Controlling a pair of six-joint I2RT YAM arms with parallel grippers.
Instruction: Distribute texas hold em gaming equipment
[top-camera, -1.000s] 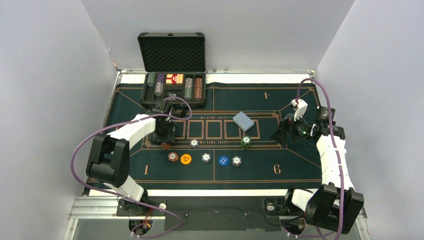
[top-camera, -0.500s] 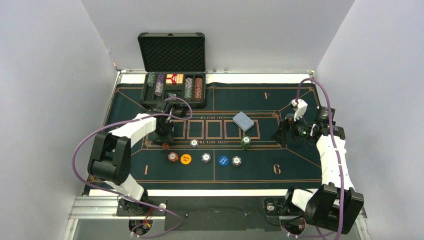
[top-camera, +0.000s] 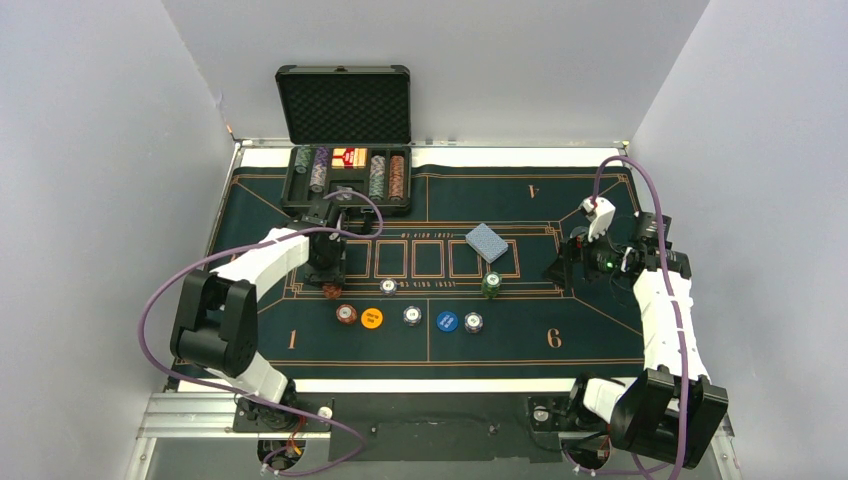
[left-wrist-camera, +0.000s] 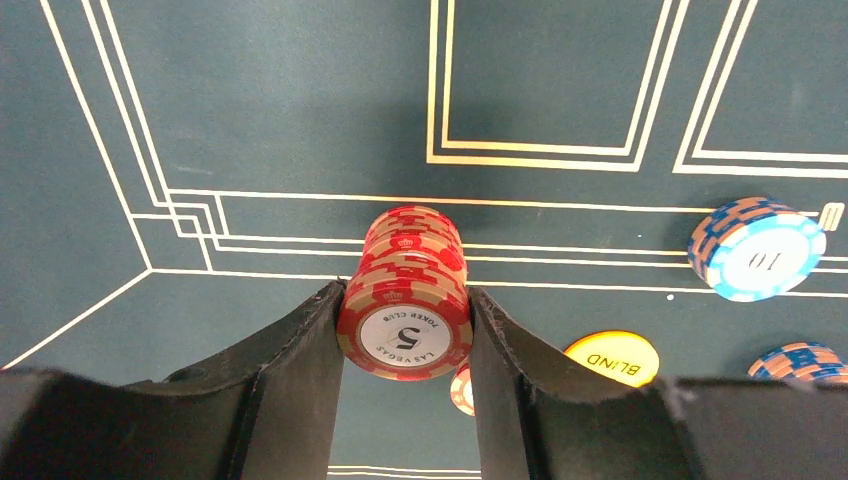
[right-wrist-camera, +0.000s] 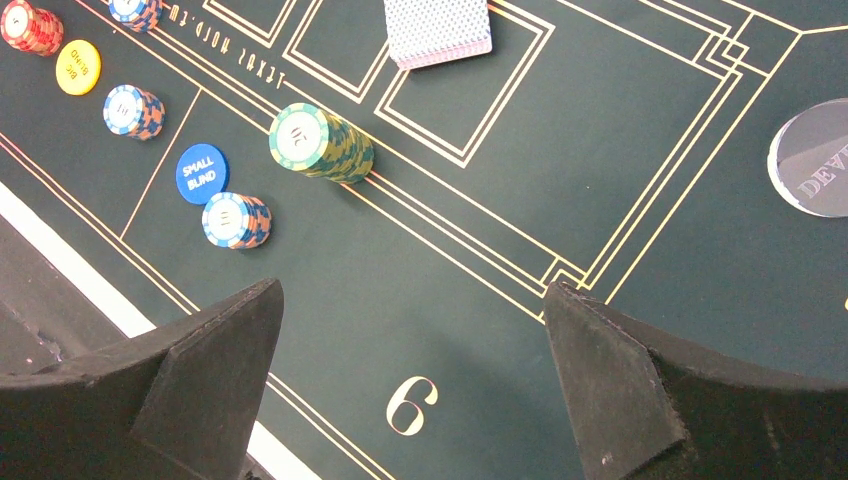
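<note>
Barely moved since a second ago: left gripper pinches the red chip stack on the mat, right gripper spread, empty; release looks pending.

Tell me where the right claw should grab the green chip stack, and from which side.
I'd pinch the green chip stack across its striped edge, low down, coming from above. It stands upright as a short column with bare felt on every side.
</note>
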